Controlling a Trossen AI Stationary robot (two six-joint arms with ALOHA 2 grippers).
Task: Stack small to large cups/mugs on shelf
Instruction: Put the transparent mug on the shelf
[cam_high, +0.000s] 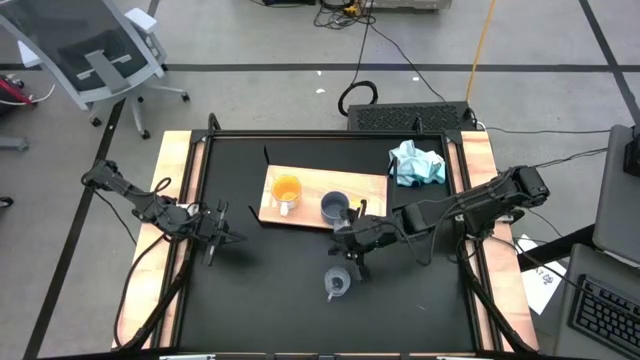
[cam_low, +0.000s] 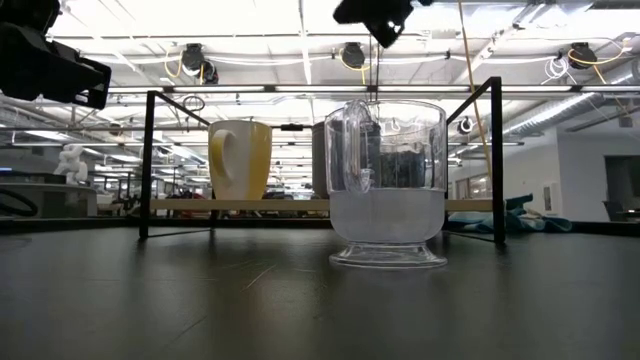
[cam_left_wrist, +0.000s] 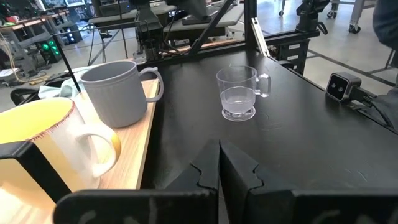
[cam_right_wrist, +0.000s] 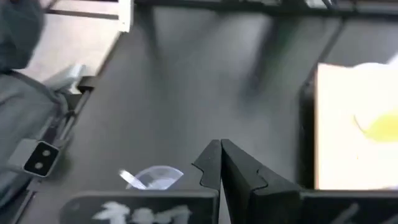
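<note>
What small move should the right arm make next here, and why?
Probably open the right gripper and lower it onto the clear glass cup. That cup stands alone on the black table, off the shelf, where the orange mug and blue-grey mug already sit. The right gripper hangs shut and empty just above it; the left gripper waits shut, farther away.

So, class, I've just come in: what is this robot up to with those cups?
Nothing is held right now. The orange mug and the blue-grey mug stand side by side on the shelf, not stacked. The glass cup stands on the black table, off the shelf. The right end effector is shut and empty, between the blue-grey mug and the glass cup. The left end effector is shut, off to the left of the shelf.
</note>
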